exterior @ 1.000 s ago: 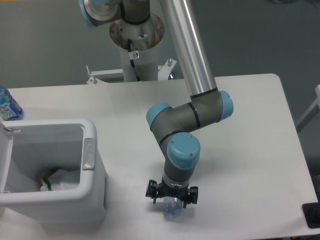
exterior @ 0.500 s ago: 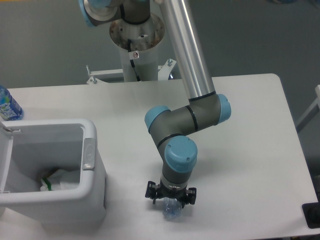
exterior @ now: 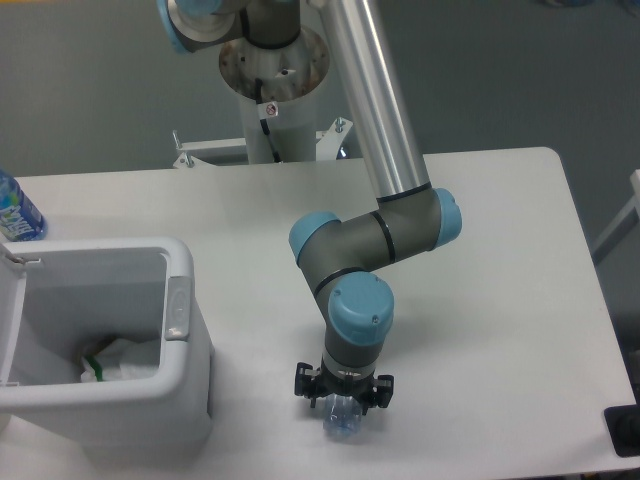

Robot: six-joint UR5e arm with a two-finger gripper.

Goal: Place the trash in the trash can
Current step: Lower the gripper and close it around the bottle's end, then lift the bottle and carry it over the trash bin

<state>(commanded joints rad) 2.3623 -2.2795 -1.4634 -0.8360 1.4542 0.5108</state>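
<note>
Camera view shows the pincer [exterior: 344, 403] sitting slightly lower and a touch further toward the bin than a second ago, with the wrist settled right over the bottle [exterior: 342, 420]. The bottle itself has hardly shifted on the desk [exterior: 500, 300]; only its clear body and bluish end poke out beneath the pincer. The fingers straddle it closely, but they are still well open, so they are merely around it and not yet clamped on it. By judgement, this is the grasping step: the descent looks finished, and closing and lifting come next.

The bin [exterior: 185, 330] stands open at the left edge of the desk, well apart from the bottle. White crumpled paper [exterior: 125, 362] already lies at its bottom, so one of the two pieces of trash seems dealt with.

Counted: one arm, one pincer, one crinkled bottle outside the bin, one paper wad inside it, one bin, and one upright labelled bottle [exterior: 15, 212] at the far left, which is not trash.
</note>
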